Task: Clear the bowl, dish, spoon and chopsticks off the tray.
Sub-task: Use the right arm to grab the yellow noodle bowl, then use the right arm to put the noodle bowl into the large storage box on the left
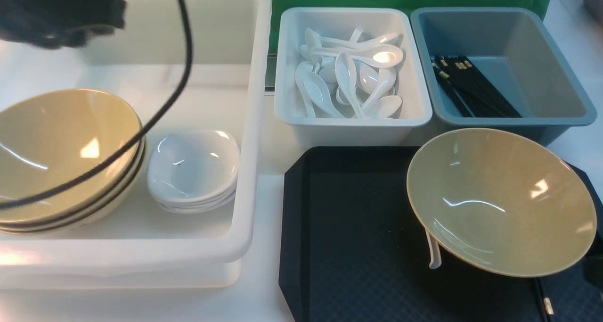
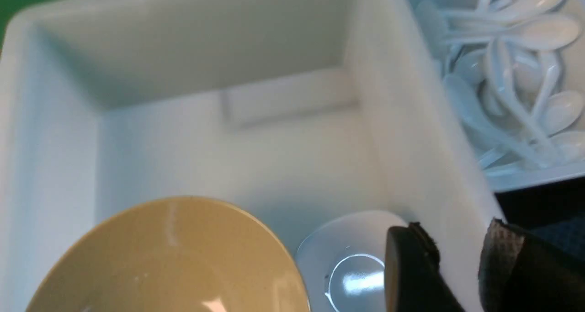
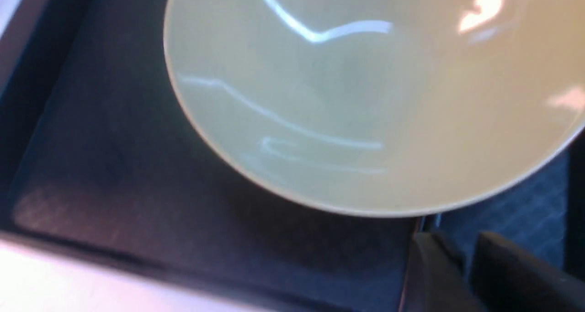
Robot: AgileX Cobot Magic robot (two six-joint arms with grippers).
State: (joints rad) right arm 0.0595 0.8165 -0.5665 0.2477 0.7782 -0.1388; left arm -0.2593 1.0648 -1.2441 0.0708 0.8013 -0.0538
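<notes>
The tan bowl (image 1: 501, 199) sits on the right part of the black tray (image 1: 358, 246) and fills the right wrist view (image 3: 365, 97). The white spoon's handle (image 1: 433, 256) sticks out from under the bowl's left rim. The black chopsticks (image 1: 544, 303) lie by the tray's near right corner, one gold band showing. My right gripper (image 3: 466, 248) hovers low over the tray by the bowl's near rim, jaws slightly apart and empty, a chopstick end (image 3: 422, 223) just beyond it. My left gripper (image 2: 457, 232) is open and empty above the big bin. The stacked white dishes (image 1: 193, 164) lie in it.
The large white bin (image 1: 254, 124) on the left holds a stack of tan bowls (image 1: 66, 152) beside the dishes. A small white bin (image 1: 353, 119) holds several spoons. A blue-grey bin (image 1: 556, 95) holds black chopsticks. My blurred left arm (image 1: 56, 11) and its cable (image 1: 183, 77) hang over the big bin.
</notes>
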